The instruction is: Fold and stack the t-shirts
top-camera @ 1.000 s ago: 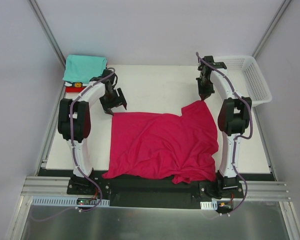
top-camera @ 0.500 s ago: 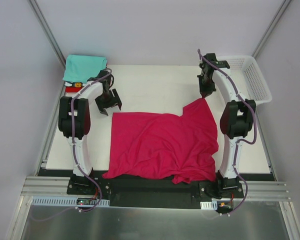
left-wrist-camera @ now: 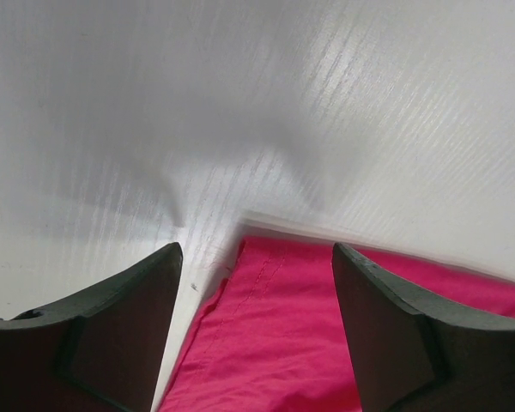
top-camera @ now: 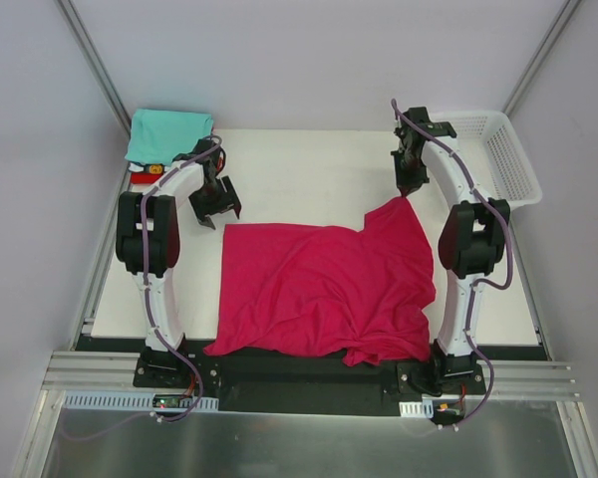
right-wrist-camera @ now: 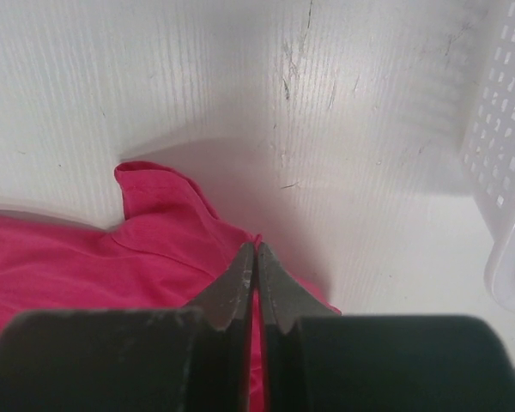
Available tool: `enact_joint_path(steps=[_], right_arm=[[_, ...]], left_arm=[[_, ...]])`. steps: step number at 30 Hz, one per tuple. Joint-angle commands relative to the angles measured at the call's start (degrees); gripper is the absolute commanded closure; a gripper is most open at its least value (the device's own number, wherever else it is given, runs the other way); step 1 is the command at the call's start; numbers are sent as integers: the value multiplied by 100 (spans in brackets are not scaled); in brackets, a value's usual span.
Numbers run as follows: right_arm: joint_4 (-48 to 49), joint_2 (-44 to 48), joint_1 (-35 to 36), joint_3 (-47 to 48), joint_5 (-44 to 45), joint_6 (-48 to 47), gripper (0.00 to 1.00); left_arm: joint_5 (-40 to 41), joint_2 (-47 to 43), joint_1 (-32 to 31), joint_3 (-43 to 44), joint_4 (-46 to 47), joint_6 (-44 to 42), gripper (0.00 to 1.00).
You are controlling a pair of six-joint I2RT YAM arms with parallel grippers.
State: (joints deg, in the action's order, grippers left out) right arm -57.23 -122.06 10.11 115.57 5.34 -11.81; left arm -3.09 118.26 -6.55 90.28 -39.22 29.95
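Observation:
The large magenta-pink t-shirt (top-camera: 324, 289) lies spread and wrinkled on the white table (top-camera: 309, 169). My right gripper (top-camera: 409, 189) (right-wrist-camera: 255, 247) is shut on the shirt's far right corner, with a sliver of pink cloth (right-wrist-camera: 86, 249) between its fingers. At the shirt's far left corner (left-wrist-camera: 309, 343) my left gripper (top-camera: 216, 204) (left-wrist-camera: 255, 251) hangs open; the hemmed corner lies between its dark fingers (left-wrist-camera: 120, 326), untouched. A folded teal t-shirt (top-camera: 167, 134) rests on a red one (top-camera: 145, 177) at the far left corner.
A white plastic mesh basket (top-camera: 503, 149) (right-wrist-camera: 506, 129) stands at the far right, close to my right gripper. Grey walls close in both sides, and the black mounting rail (top-camera: 299, 383) runs along the near edge under the shirt's hem.
My left gripper has drifted slightly left and down to the shirt's corner. The right gripper has kept its grip and drawn the corner a touch higher.

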Motion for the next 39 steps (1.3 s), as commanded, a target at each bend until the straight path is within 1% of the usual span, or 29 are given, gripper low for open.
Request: enact_joint_path(steps=[1, 4, 12, 21, 22, 24, 26, 28, 29, 31, 32, 33, 34, 39], right_arm=[[-7, 385, 70, -43, 46, 47, 97], [-16, 402, 96, -26, 72, 56, 97], [-34, 437, 97, -8, 90, 48, 98], [-42, 499, 97, -34, 54, 56, 98], [-42, 499, 97, -26, 63, 56, 98], [-42, 508, 105, -26, 63, 48, 98], [-42, 525, 97, -43, 63, 48, 98], [-42, 525, 97, -43, 63, 39, 98], [-51, 534, 97, -52, 55, 47, 98], [-51, 534, 97, -61, 63, 39, 99], [-51, 534, 97, -69, 72, 39, 99], [-51, 543, 105, -78, 63, 39, 99], [-60, 534, 105, -78, 55, 39, 99], [-34, 613, 132, -262, 37, 65, 99]], left_arm=[[-227, 5, 4, 87, 2, 63, 30], [-332, -31, 4, -1, 55, 89, 30], [-517, -4, -5, -116, 196, 160, 36], [-587, -66, -13, -353, 319, 221, 38], [-596, -83, -13, -379, 354, 230, 40], [-622, -84, -22, -415, 371, 239, 47], [-657, -83, -40, -415, 380, 265, 48], [-675, -75, -66, -406, 398, 283, 52], [-693, -75, -75, -406, 398, 274, 62], [-710, -92, -92, -406, 398, 300, 73], [-719, -92, -101, -415, 407, 300, 81], [-728, -101, -110, -415, 398, 300, 85], [-728, -118, -110, -415, 407, 300, 99], [-763, -233, -128, -415, 407, 283, 100]])
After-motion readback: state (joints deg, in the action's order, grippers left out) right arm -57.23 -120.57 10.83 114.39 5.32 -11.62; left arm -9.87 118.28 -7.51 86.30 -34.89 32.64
